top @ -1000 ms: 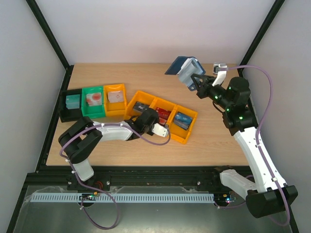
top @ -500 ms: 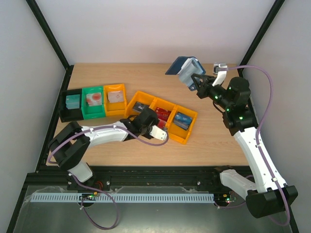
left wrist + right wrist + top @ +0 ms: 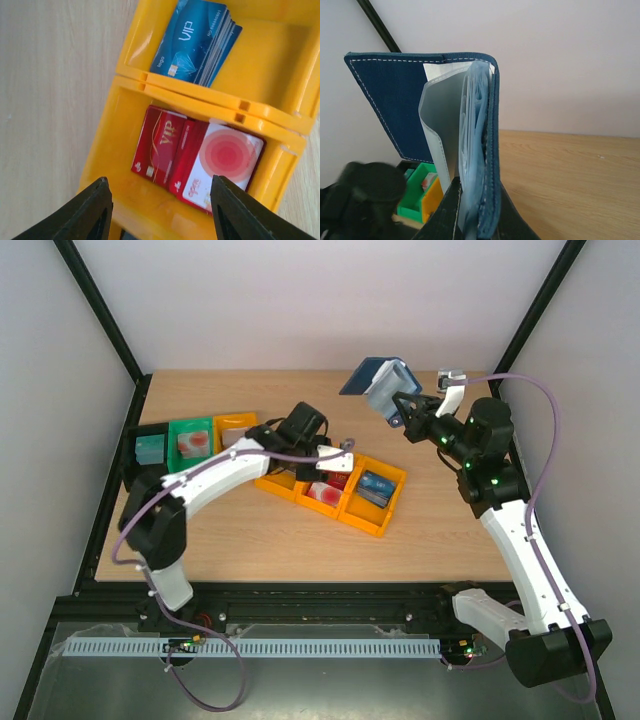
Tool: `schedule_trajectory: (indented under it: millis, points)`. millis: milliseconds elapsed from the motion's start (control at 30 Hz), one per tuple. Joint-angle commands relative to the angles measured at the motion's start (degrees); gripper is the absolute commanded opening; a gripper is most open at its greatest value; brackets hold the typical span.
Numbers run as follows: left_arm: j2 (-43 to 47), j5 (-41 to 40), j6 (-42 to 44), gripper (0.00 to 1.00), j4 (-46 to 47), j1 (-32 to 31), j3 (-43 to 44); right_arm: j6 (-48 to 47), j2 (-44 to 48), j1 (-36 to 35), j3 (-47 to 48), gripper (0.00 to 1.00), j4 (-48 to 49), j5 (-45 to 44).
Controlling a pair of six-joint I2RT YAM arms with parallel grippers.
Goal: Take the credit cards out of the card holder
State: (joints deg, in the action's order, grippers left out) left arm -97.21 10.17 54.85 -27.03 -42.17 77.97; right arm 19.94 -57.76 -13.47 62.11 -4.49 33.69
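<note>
Looking down from above, we see the right gripper [image 3: 400, 408] pinched tight on the bottom edge of the card holder [image 3: 380, 380], holding it high over the far side of the table [image 3: 450, 530]. We think it is held up like this so the dark blue cover hangs open and the pale see-through pockets fan out, easy for the other arm to pick from. From the right wrist we cannot tell if any card is in those pockets. The left gripper [image 3: 159, 197] hangs just above the orange tray [image 3: 200, 105] with its two fingers spread apart and nothing between them. Right under it, in the middle part of the tray, lie some of the credit cards [image 3: 165, 150]: red ones, with a white card with red rings partly over them. Blue cards lean in the next part. We guess each colour gets its own part, so the cards are sorted as they come out. Three small bins [image 3: 195, 472], black, green and orange, sit in a row near the left edge, each with something inside. The table is light wood, smooth and flat, so a thin card lying on it could be hard to pick up. White walls [image 3: 300, 300] and black posts [image 3: 105, 310] close the place in
</note>
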Motion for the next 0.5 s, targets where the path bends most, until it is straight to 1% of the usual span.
schedule_trajectory:
  millis: [0,67,167,233,300,467]
  points:
    - [-12.1,5.2,-2.9,0.55,-14.7,0.6,11.6,-0.5,0.3,0.1,-0.1,0.02,1.1,0.0]
    - [-15.7,4.8,0.3,0.6,-18.0,0.6,15.7,-0.8,0.7,0.1,0.0,0.02,1.1,-0.2]
    - [-16.4,2.6,7.7,0.75,-16.5,0.3,13.7,-0.9,1.0,0.1,-0.2,0.02,1.3,0.0]
    - [-17.2,0.4,11.1,0.81,-15.6,0.2,12.9,-0.9,1.1,0.1,-0.3,0.02,1.3,0.1]
    - [-18.3,-1.0,12.9,0.83,-14.6,0.4,12.6,-0.9,1.2,0.0,-0.4,0.02,1.3,0.2]
    - [-20.0,-4.0,17.3,0.82,-11.7,-0.2,10.3,-1.0,1.2,0.1,-0.3,0.02,1.3,0.4]
